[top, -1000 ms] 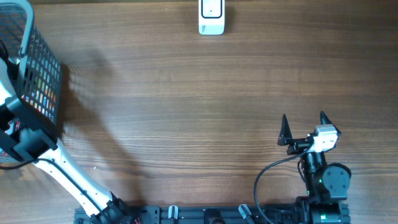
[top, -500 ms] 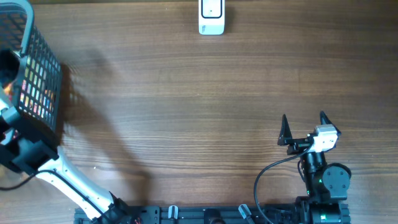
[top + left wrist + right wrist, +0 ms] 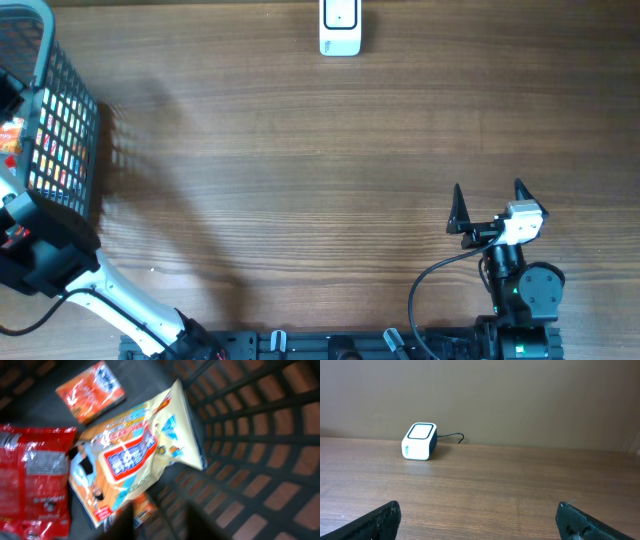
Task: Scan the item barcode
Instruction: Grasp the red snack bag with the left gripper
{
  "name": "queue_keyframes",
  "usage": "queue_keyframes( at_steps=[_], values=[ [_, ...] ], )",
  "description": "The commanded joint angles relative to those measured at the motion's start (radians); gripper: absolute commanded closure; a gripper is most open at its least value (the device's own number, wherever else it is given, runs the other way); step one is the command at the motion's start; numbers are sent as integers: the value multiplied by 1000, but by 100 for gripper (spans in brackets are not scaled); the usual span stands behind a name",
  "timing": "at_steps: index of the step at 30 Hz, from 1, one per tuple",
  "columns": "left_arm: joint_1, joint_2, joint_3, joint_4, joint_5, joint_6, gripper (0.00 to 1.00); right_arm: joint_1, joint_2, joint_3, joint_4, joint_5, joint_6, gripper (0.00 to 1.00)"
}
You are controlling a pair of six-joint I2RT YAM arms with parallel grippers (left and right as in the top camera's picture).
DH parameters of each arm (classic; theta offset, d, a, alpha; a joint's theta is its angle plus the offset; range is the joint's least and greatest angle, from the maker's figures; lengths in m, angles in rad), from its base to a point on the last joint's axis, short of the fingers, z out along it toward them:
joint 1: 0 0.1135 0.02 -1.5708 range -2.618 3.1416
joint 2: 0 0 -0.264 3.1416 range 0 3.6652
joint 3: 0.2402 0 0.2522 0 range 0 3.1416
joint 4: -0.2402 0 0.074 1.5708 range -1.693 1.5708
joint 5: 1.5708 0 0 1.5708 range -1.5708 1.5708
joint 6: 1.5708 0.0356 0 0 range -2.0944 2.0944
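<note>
Basket (image 3: 72,135): black wire mesh with a pale rim, at the table's 10 o'clock. Its left part is cut off by the frame edge, and its shadow falls on the wood toward 3 o'clock.
Left arm (image 3: 115,300): runs from the base at 7 o'clock along the left edge up to the basket.
Left gripper (image 3: 159,512): inside the basket. The two fingers are dark and blurred, parted, with nothing between them.
Red packet (image 3: 32,477): at 9 o'clock in the left wrist view, cut off by the frame edge and touching the cream packet.
Orange packet (image 3: 90,390): at 11 o'clock, flat on the basket floor, just beside the cream packet.
Cream packet (image 3: 135,455): in the centre, lying askew, with its upper corner close to the mesh wall at 1 o'clock.
Second orange packet (image 3: 144,506): at 6 o'clock, partly hidden under the cream packet.
Table (image 3: 300,170): unbroken wood from the basket wall across to the right gripper.
Scanner (image 3: 340,28): white, at 12 o'clock, at the far edge and well apart from both arms.
Right gripper (image 3: 488,203): at 5 o'clock, fingers spread wide and empty, tips pointing to 12 o'clock.
</note>
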Motion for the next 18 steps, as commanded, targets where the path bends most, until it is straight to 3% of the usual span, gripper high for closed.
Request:
queue_keyframes(
  at_steps=[1, 8, 18],
  values=[
    [7, 46, 13, -48, -114, -7, 2, 4, -7, -2, 2, 14, 8, 0],
    [47, 86, 13, -133, -411, -173, 0, 4, -7, -2, 2, 14, 8, 0],
    [162, 87, -83, -101, -364, -242, 0, 4, -7, -2, 2, 14, 8, 0]
  ],
)
